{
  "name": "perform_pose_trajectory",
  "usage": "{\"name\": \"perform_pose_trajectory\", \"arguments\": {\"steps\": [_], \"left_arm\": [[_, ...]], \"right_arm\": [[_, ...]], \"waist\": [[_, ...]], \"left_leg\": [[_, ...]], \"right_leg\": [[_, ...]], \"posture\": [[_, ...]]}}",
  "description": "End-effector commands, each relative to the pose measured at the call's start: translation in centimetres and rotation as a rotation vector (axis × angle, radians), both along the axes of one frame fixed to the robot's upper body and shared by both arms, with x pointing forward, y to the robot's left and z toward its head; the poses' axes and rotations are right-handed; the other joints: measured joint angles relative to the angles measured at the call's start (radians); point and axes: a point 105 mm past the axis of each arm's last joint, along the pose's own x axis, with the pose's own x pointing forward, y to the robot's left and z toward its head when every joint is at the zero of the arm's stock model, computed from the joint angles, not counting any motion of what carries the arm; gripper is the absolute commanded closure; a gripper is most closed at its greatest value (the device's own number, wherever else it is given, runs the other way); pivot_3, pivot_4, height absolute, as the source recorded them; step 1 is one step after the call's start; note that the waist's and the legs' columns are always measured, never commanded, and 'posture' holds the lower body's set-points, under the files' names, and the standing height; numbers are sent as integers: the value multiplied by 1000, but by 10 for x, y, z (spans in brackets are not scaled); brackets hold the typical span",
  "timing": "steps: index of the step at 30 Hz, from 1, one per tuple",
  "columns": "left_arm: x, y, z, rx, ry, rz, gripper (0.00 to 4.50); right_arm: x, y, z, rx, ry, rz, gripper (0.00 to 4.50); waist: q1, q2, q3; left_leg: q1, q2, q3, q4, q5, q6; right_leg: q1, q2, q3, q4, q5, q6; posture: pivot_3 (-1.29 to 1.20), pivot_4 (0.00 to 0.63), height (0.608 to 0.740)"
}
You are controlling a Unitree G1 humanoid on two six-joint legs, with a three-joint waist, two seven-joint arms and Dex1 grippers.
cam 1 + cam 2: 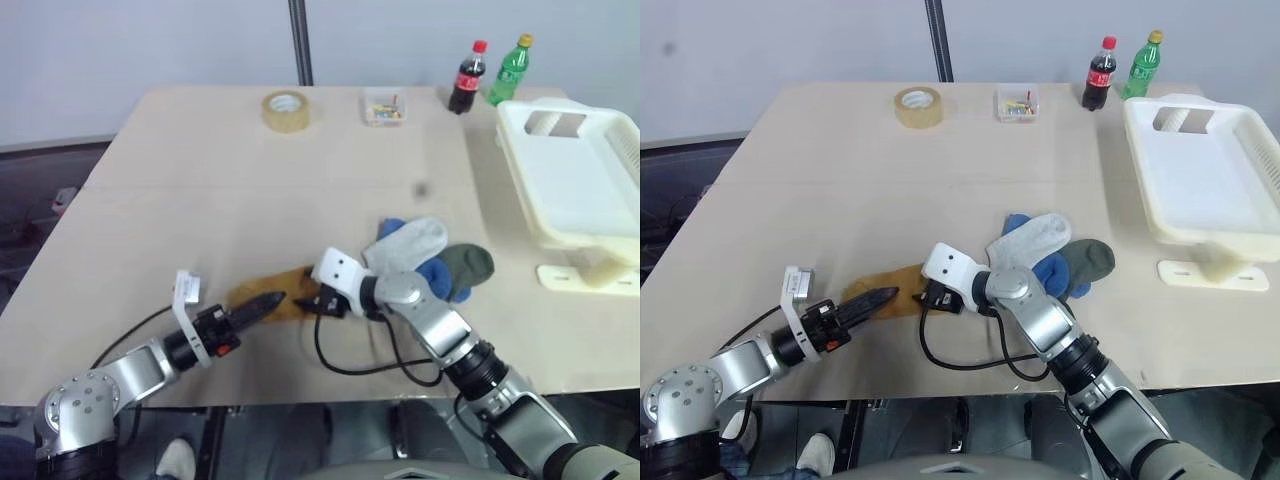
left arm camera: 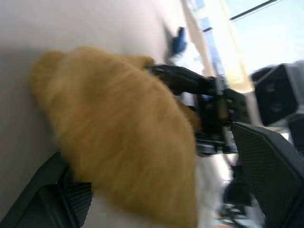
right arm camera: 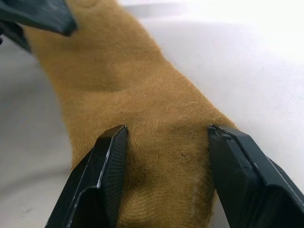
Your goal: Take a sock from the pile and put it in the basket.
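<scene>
1. Right gripper (image 3: pixel 164 178): its two black fingers stand either side of one end of the sock (image 3: pixel 142 123), pads against the mustard fabric, which bunches up between them. I read this as a pinch on the sock end rather than a loose straddle. The sock is held up off the table (image 1: pixel 200 180).

2. The right gripper reaches leftward across the robot's front, so the hold falls on the sock end nearest the pile (image 1: pixel 430 258). Likely reason: holding that end while the other arm comes in.

3. Left gripper (image 1: pixel 262 304): fingers spread wide, one each side of the sock's far end in the left wrist view, nothing pinched yet. From the head views its tips sit over the sock end farthest from the pile. It seems lined up for a second grip, or to take the sock over.

4. Sock: just beside the pile, on the side away from the basket (image 1: pixel 560 180), stretched between the two grippers.

5. Pile: light grey sock (image 1: pixel 410 243) on top, blue and dark green beneath, touching one another; it lies between the sock and the basket.

6. Basket: well apart from the sock, beyond the pile at the table's right edge, no sock visible in it. The carry is not yet done.
</scene>
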Motion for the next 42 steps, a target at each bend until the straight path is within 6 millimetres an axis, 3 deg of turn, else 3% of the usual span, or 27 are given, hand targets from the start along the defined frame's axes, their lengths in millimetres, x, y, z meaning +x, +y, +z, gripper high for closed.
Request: {"name": "perform_pose_trajectory", "arguments": {"steps": [1,11,22,33,37,42], "left_arm": [[1,-2,4,-102,2,7,33],[-10,1,44,-402,-153,61,33],[-11,-6,39,-408,-145,70,33],[-19,4,44,-385,-164,70,33],[-18,4,45,-371,-168,60,33],[-15,3,49,-373,-181,53,33]], "right_arm": [[-3,4,3,10,-10,11,1704],[-3,6,3,15,-13,1,1704],[1,4,6,8,-37,2,1704],[4,-8,46,96,-57,-9,1704],[5,0,63,131,-72,11,1704],[-2,13,58,126,-36,53,1704]], "waist": [[0,0,0],[-2,-1,0],[-1,-1,1],[-1,-1,3],[-2,0,4],[-1,-1,5]], "left_leg": [[0,0,0,0,0,0],[-1,1,0,0,0,0],[-1,0,0,0,0,0],[-2,0,0,-1,0,0],[-2,1,0,-2,0,0],[-4,1,0,-3,0,0]], "right_leg": [[0,0,0,0,0,0],[0,-5,0,0,0,0],[0,-4,-1,-1,-1,-1],[-1,-1,-1,-1,-1,-2],[-3,-1,0,-1,-1,-2],[-4,-1,0,-2,-1,-2]], "posture": [[0,150,740],[0,150,740],[0,150,740],[0,150,740],[0,150,740],[0,150,740]]}}
